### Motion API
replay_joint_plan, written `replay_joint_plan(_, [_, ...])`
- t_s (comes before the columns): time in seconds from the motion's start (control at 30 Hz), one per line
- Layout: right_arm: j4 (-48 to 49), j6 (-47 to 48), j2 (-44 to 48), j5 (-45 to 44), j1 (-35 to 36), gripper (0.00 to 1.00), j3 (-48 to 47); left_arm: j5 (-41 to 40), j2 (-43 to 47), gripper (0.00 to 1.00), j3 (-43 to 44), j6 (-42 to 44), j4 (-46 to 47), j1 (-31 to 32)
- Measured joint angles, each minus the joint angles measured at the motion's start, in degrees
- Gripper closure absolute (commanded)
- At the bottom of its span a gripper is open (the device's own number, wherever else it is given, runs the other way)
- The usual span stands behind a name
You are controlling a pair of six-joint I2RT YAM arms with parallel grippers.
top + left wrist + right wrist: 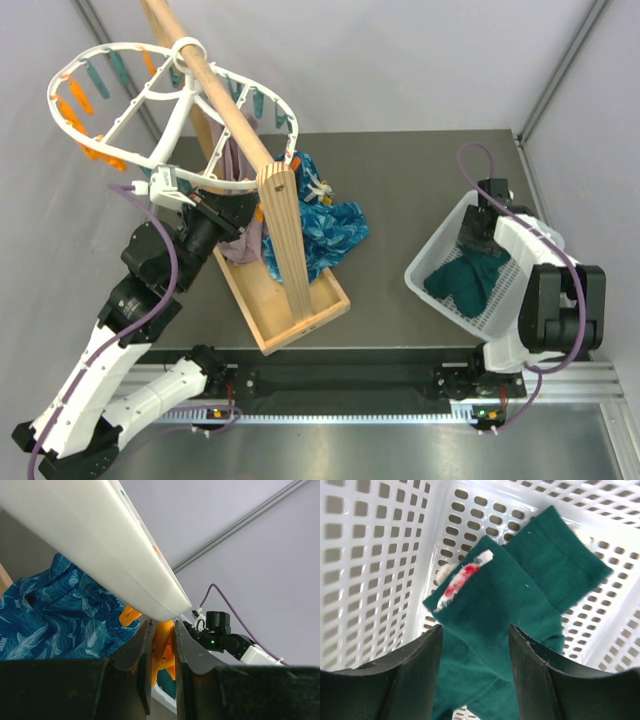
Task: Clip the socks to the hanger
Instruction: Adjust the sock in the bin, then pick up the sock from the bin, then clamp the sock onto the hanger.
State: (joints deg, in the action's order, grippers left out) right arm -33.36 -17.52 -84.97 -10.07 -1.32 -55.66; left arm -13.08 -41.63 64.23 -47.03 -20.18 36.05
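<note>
The white oval hanger (178, 100) with teal and orange pegs hangs tilted on the pole at the far left. My left gripper (172, 190) is at its near rim, shut on an orange peg (162, 647); the white rim (100, 545) runs just above my fingertips. The dark teal socks (465, 275) lie piled in a white basket (428, 258) at the right. In the right wrist view the socks (520, 590) lie crossed, one with a white and red tag (462, 577). My right gripper (475, 635) is open just above them, empty.
A long wooden pole (225, 105) rests on an upright wooden post (283, 235) set in a wooden tray (270, 310). A bright blue mottled cloth (330, 230) and a mauve-grey cloth (240, 235) hang by the post. Perforated basket walls (370, 555) surround the right gripper.
</note>
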Motion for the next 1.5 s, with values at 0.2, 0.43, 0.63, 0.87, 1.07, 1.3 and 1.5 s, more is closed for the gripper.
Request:
replay_joint_plan(0.2, [0.7,-0.1,-5.6,-0.7,1.6,0.55,-1.9,0.0,0.0,1.00,0.0,0.0,0.0,0.0])
replay_joint_plan(0.43, [0.9,-0.6,-8.2,-3.7,3.8,0.82,-3.6,0.0,0.0,1.00,0.0,0.0,0.0,0.0])
replay_joint_plan(0.63, [0.8,-0.7,-8.2,-5.9,3.8,1.00,-3.7,0.0,0.0,1.00,0.0,0.0,0.0,0.0])
replay_joint_plan(0.87, [-1.9,-0.7,-3.1,-7.6,3.8,0.98,-3.7,0.0,0.0,1.00,0.0,0.0,0.0,0.0])
replay_joint_plan(1.07, [-8.0,-0.2,8.2,-10.3,3.8,0.99,-7.1,0.0,0.3,1.00,0.0,0.0,0.0,0.0])
replay_joint_plan(1.3, [-11.8,1.4,19.4,-3.1,3.9,1.00,-16.5,0.1,0.9,1.00,0.0,-0.2,-0.1,0.0])
replay_joint_plan(1.5, [-11.6,2.6,23.4,14.7,14.3,1.00,-20.6,0.2,1.0,1.00,0.0,-0.8,0.0,0.0])
